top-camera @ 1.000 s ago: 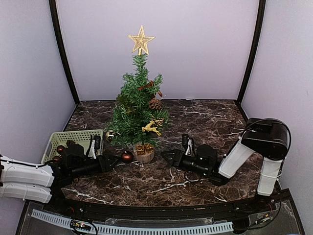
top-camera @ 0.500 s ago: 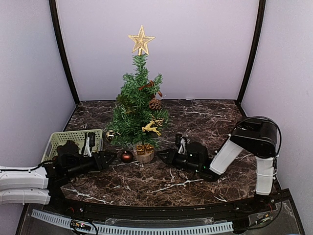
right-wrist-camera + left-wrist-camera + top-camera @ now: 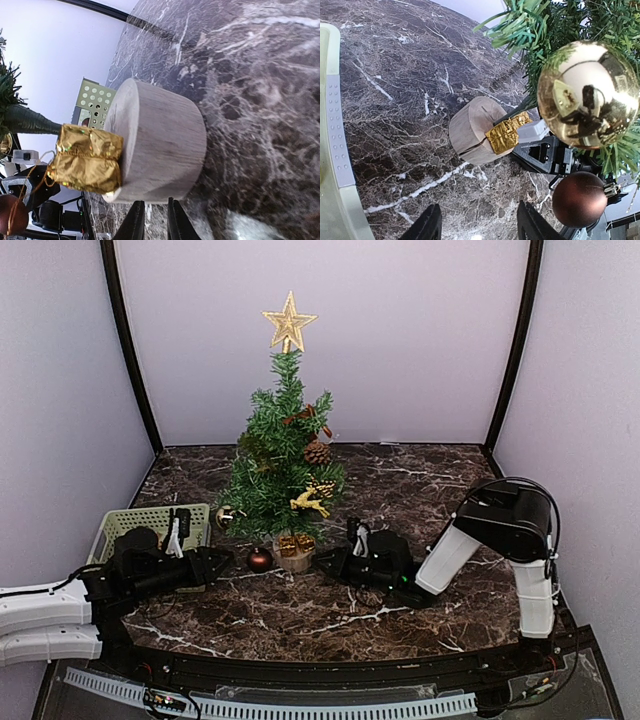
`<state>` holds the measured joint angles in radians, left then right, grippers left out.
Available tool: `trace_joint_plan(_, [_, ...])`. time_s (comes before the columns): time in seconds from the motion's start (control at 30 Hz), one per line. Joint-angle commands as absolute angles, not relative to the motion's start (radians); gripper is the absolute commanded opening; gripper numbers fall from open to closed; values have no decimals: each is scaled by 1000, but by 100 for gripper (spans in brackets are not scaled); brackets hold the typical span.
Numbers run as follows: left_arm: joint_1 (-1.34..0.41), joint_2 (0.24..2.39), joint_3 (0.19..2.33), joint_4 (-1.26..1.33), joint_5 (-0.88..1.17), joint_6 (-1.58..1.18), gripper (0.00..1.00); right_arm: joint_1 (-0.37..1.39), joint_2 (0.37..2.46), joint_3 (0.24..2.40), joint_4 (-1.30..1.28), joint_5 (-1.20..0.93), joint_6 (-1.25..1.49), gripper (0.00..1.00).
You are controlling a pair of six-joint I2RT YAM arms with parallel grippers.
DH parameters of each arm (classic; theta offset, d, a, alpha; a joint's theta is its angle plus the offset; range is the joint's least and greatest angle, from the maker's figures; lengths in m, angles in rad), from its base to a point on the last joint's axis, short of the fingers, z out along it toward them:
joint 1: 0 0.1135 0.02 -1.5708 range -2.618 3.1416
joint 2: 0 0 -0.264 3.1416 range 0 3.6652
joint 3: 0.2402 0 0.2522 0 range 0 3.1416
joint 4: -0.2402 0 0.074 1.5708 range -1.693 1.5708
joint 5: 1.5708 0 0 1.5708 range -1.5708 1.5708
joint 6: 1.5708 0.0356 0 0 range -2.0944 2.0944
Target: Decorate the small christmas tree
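Top external view is showing the small christmas tree [image 3: 283,455] standing upright just right of the basket [image 3: 150,520]. I am judging it light and easy to tip, with soft bristly branches, so I would be taking it by its stiff wooden base [image 3: 160,150]. My left gripper [image 3: 479,215] is open and empty. My right gripper [image 3: 155,207] is showing only a narrow gap and is gripping nothing.

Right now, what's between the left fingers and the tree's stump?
Only bare marble between fingers and stump, in the left wrist view; the brown bauble is off to the side.
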<state>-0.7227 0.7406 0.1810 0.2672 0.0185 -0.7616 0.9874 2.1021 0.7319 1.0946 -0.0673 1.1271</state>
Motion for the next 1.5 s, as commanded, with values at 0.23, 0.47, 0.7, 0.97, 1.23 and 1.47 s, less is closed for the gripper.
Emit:
trace_joint_plan(0.23, [-718, 713, 225, 196, 11, -734, 54, 961, 2168, 825, 1088, -73, 1092, 16])
trace_joint_plan(0.47, [-718, 700, 223, 177, 11, -732, 54, 938, 2201, 880, 1070, -83, 1062, 16])
trace_joint_plan(0.7, [-716, 685, 219, 167, 11, -733, 54, 920, 2236, 938, 1050, -104, 1045, 16])
trace_joint_plan(0.97, [-716, 676, 165, 262, 41, -688, 56, 910, 2264, 1005, 1021, -124, 1020, 15])
trace_joint_plan(1.23, [-716, 666, 44, 582, 74, -449, 64, 895, 2211, 958, 1037, -100, 1006, 24])
trace_joint_plan(1.47, [-732, 838, 87, 710, 130, -388, 64, 864, 2110, 812, 1096, -46, 1025, 52])
